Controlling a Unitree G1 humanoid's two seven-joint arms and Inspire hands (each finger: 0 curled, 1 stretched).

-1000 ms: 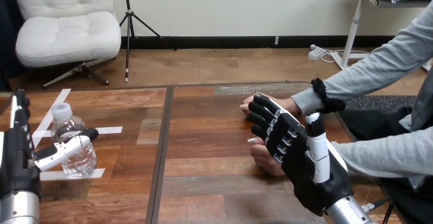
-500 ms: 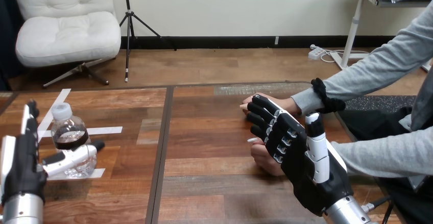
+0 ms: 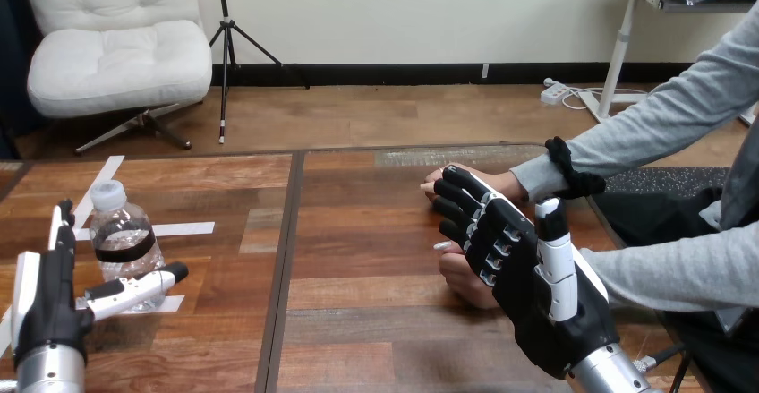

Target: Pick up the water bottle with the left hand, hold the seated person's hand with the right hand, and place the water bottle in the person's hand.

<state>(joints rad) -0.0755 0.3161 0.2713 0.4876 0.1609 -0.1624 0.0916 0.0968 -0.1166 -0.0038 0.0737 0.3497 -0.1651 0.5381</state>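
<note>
A clear water bottle with a white cap and a dark band stands upright on the wooden table at the left, among white tape marks. My left hand is low at the left edge, open, its fingers pointing up beside the bottle and its thumb stretched across in front of the bottle's base. My right hand stands on edge at the right, open, palm toward me. Its straight fingers hover above the person's nearer hand, which rests on the table. The person's farther hand lies just beyond.
White tape strips mark the table around the bottle. A seam splits the table into left and right panels. The person's grey sleeves come in from the right edge.
My left hand has dropped back toward the bottom edge, and its thumb has slid from the bottle's middle down to its base. The bottle, my right hand and the person's hands have not moved.
</note>
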